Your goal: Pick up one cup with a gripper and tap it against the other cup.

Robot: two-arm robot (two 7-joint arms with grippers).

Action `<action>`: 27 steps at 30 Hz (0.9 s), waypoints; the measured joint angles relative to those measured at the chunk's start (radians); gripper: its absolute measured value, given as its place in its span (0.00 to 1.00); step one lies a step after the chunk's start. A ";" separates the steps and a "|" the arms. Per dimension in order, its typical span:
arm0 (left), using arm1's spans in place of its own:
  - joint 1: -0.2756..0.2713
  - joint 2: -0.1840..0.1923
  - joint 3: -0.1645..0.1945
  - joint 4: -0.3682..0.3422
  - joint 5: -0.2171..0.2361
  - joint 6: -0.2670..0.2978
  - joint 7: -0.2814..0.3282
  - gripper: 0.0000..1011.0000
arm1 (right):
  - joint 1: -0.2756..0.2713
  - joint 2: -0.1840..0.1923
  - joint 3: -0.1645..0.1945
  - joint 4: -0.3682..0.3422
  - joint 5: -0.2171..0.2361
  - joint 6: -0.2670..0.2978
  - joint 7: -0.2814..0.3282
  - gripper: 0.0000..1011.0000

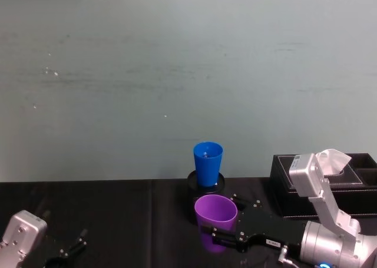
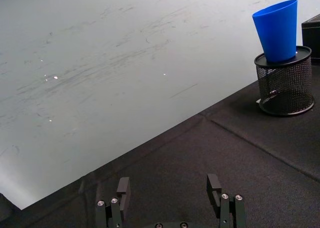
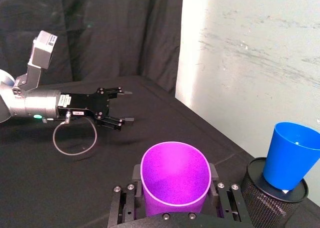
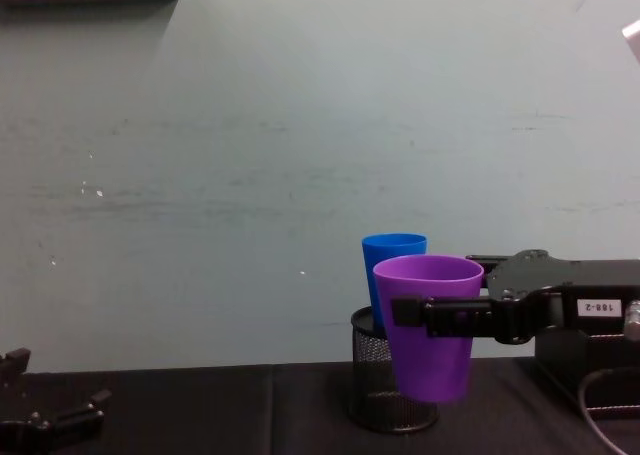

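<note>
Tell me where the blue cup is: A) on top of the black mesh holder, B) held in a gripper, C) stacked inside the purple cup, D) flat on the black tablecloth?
A: the blue cup sits on top of the black mesh holder; the right gripper holds the purple cup in front of it, and the left gripper sits open at the left.

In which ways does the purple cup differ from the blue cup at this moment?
The purple cup is clamped in the right gripper, apparently clear of the table; the blue cup stands on the black mesh pen holder. The purple cup looks slightly wider than the blue cup. Both are plain, tapered, upright, mouths up.
</note>
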 joint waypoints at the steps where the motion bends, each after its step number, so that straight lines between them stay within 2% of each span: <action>1: 0.000 0.000 0.000 0.000 0.000 0.000 0.000 0.99 | 0.000 0.000 0.000 0.000 0.000 0.000 0.000 0.72; 27: 0.000 0.000 0.000 0.000 0.000 0.000 0.000 0.99 | 0.000 0.000 0.000 0.000 0.000 0.000 0.000 0.72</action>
